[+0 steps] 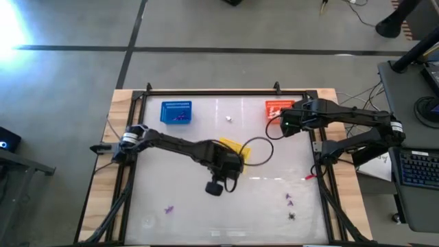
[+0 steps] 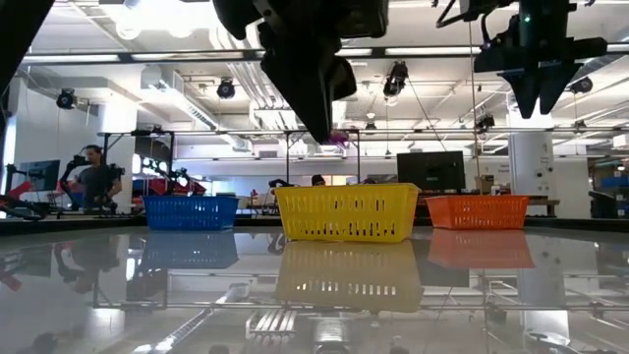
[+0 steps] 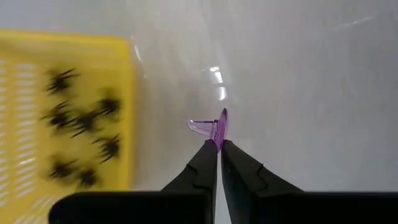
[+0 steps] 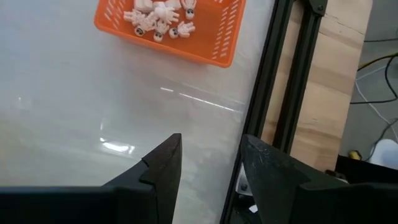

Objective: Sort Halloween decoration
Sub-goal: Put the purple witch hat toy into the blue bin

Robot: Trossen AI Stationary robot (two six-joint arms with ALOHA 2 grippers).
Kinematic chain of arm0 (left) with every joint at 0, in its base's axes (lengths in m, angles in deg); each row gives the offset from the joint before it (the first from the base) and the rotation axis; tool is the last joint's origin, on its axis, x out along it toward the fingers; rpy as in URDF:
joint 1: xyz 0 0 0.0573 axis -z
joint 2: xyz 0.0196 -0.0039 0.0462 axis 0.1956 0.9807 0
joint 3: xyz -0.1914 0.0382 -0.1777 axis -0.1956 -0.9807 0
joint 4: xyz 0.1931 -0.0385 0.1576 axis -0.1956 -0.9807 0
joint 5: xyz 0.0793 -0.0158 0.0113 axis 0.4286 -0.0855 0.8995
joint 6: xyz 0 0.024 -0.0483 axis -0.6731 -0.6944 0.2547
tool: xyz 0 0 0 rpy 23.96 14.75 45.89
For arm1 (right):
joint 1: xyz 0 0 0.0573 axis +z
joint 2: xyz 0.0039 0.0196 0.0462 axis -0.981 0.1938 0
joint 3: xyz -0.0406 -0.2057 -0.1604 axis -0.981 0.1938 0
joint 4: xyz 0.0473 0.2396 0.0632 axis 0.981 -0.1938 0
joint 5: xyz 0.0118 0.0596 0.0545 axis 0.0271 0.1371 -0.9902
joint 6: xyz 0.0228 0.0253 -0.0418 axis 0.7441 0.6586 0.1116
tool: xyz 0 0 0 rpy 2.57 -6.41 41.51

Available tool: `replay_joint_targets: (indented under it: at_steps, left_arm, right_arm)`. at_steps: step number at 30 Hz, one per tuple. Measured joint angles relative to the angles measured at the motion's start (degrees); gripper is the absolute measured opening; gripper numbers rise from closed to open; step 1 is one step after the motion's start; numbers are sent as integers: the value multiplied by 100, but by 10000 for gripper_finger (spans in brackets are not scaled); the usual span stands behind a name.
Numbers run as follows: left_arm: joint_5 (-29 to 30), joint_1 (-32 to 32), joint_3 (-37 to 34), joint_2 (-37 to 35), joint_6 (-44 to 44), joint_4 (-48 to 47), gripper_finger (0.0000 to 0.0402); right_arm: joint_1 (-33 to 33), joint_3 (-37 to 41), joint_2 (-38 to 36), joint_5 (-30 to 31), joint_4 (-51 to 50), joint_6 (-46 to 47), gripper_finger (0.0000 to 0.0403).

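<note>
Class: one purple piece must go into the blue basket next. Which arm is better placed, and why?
The left. Its gripper is shut on a purple piece beside the yellow basket; the right gripper is open by the orange basket.

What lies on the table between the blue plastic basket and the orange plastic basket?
In the high view, one small white piece lies between the blue plastic basket and the orange plastic basket; otherwise that stretch is bare.

Lighting: bright, even, from ceiling lamps. Glare: streaks on glossy white table; blown-out patch on floor. Blur: spiders in left wrist view soft.
</note>
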State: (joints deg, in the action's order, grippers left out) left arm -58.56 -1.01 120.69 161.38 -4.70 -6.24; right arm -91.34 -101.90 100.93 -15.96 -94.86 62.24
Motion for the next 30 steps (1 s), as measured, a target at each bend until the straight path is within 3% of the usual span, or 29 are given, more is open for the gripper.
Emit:
replay_joint_targets:
  at_steps: [13,30]
  left_arm:
    - [74,-992,-513,-1072,-448,-619,0]
    - [81,-2583,-2764,-2955,-1040,-139,0]
  right_arm:
    - [0,109,0,-50,3,262,160]
    - [0,102,0,-50,65,463,160]
